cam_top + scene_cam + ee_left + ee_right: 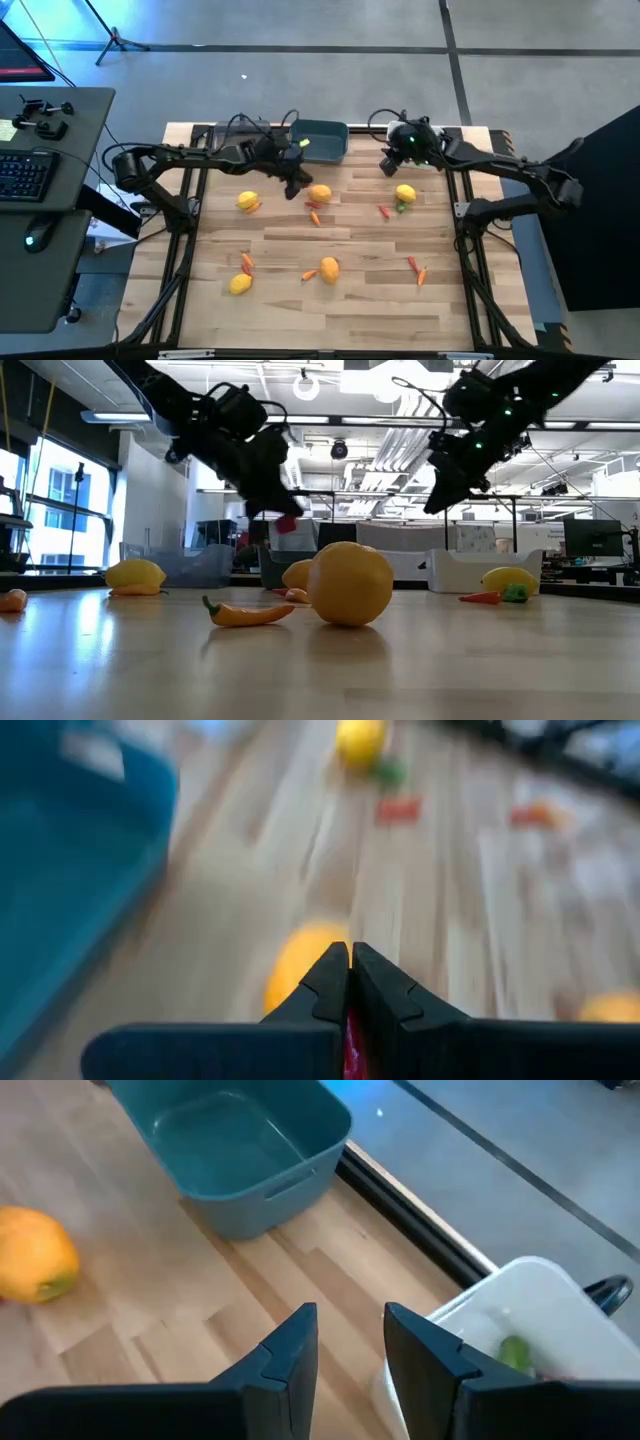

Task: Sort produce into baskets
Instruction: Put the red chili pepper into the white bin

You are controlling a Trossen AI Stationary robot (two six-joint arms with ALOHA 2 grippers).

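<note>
Red produce piece (349,1038) is clamped between the closed fingers of the left gripper (291,186), raised above the table (360,300) near frame centre, beside an orange-yellow fruit (320,194). Right gripper (386,163) (upper right) hovers with fingers apart, empty, between teal basket (232,1142) and white basket (520,1320).

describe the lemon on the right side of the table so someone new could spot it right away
Start at the dark teal plastic bin at the far middle edge of the wooden table, then look toward the right arm's side. The round yellow toy lemon sits there, below the right hand. Unlike the other lemons, it has a small green piece beside it.
</note>
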